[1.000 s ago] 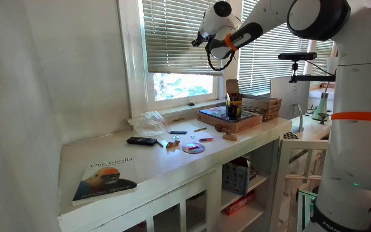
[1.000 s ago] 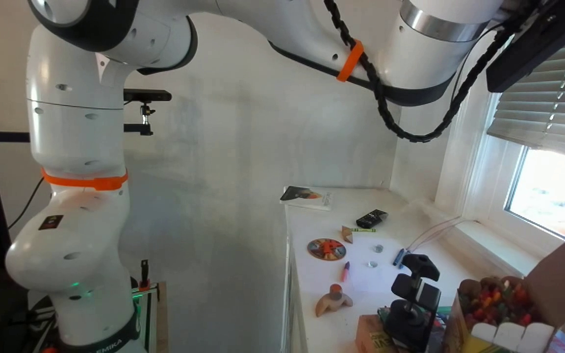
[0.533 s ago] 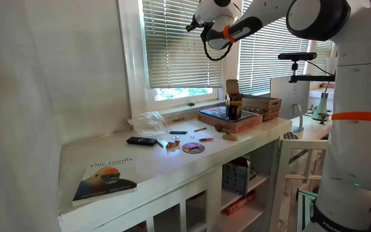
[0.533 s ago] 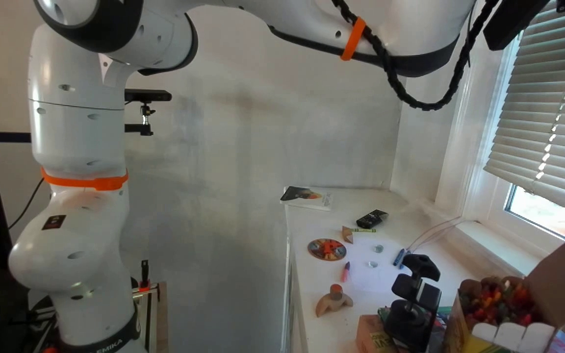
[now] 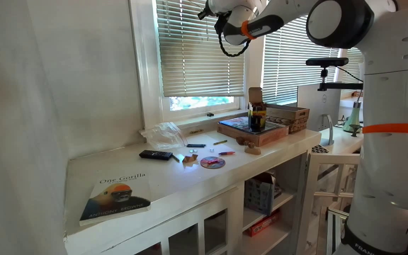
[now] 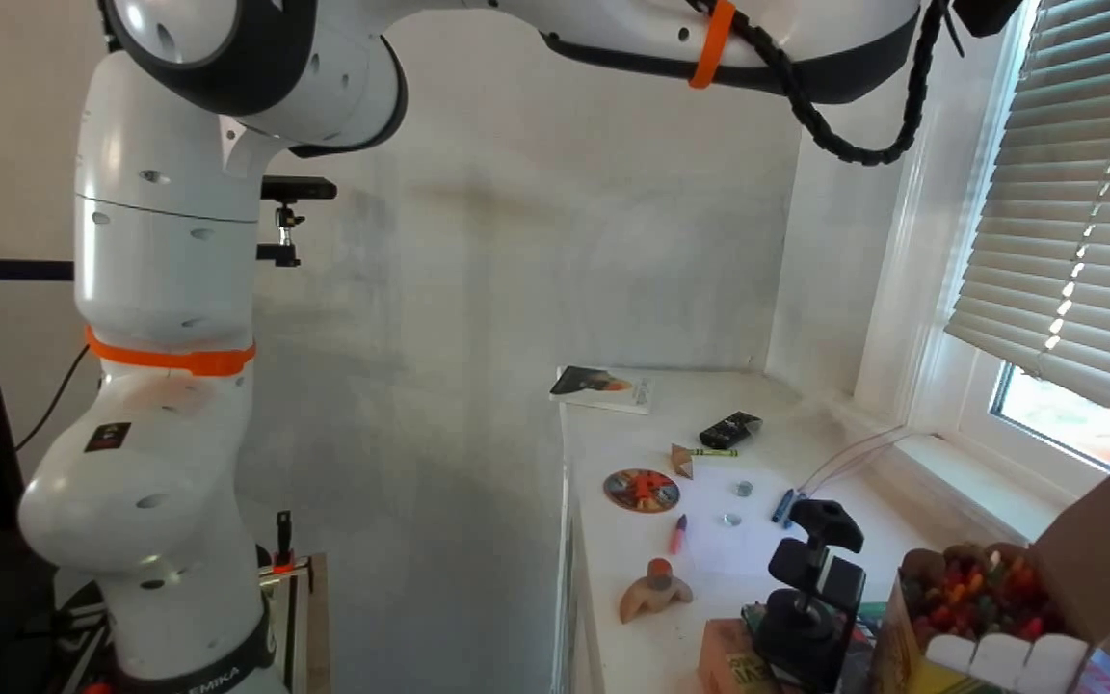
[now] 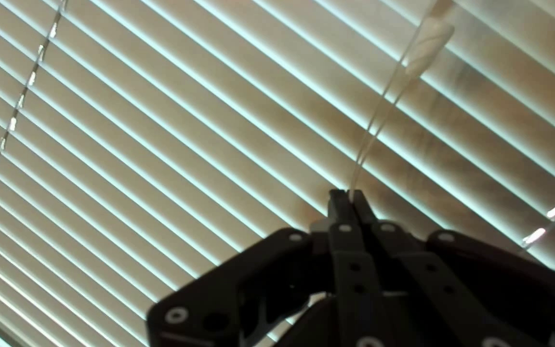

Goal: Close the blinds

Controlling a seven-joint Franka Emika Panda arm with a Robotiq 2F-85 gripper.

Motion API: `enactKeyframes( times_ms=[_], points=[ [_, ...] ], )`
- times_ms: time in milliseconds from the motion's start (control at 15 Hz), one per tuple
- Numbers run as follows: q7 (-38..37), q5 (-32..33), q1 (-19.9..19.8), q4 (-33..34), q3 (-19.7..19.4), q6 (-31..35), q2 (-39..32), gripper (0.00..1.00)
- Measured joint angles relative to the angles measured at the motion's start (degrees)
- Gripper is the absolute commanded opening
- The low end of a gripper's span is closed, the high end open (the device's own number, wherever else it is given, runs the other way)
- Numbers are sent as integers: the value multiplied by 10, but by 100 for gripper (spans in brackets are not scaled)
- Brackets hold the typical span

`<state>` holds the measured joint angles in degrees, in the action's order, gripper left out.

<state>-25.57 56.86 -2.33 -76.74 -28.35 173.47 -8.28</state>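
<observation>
The blinds (image 5: 204,71) are white with thin horizontal slats. They hang in the narrower window with their bottom rail a little above the sill, a strip of bright glass showing below. They also show in an exterior view (image 6: 1085,241) and fill the wrist view (image 7: 162,120). My gripper (image 7: 350,196) is shut in front of the slats, with thin pull cords (image 7: 378,126) pinched between its fingertips. A pale tassel (image 7: 429,46) hangs on the cords, past the fingertips. In one exterior view the fingers show near the top edge, in front of the blinds; in the other they are out of view.
The window sill (image 5: 204,120) and white counter (image 5: 168,180) lie below. A crayon box (image 5: 257,117) stands on a flat box (image 5: 253,132), with a basket (image 5: 289,115) behind. A black clamp (image 6: 810,598) stands near the crayon box. A wider blind (image 5: 296,60) covers the neighbouring window.
The bottom rail of the blinds dropped between one second and half a second ago, narrowing the glass strip, and has stayed level since. The arm has moved steadily upward.
</observation>
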Motion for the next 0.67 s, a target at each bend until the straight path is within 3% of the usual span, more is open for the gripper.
enactKeyframes(
  times_ms=[667],
  points=[
    [-4, 17, -13, 2, -48, -2, -34, 0]
  ],
)
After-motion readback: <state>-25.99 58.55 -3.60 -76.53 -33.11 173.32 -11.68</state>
